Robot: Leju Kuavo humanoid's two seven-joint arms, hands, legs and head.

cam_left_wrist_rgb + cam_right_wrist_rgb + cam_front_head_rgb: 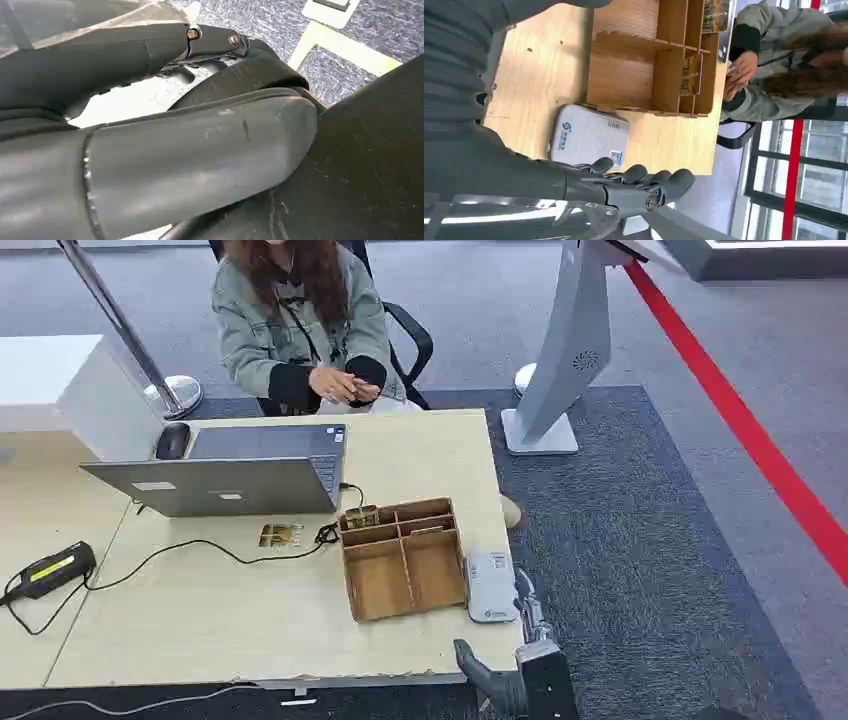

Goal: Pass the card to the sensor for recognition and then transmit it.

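A white card sensor (491, 586) lies flat near the table's right front edge, just right of a wooden divided box (402, 558). Gold-patterned cards (362, 517) stand in the box's far compartments, and one more card (280, 535) lies on the table in front of the laptop. My right hand (520, 648) hovers at the table's front right corner, just in front of the sensor (589, 135), fingers (639, 179) stretched out and holding nothing. The box's cards (691, 75) stand beyond it. My left hand (200, 150) hangs over the carpet, fingers apart, nothing in it.
A person (300, 330) sits behind the table with hands together. An open laptop (225, 480), a mouse (173, 440), cables and a power brick (50, 570) occupy the left half. A white kiosk stand (560, 360) rises on the carpet at the right.
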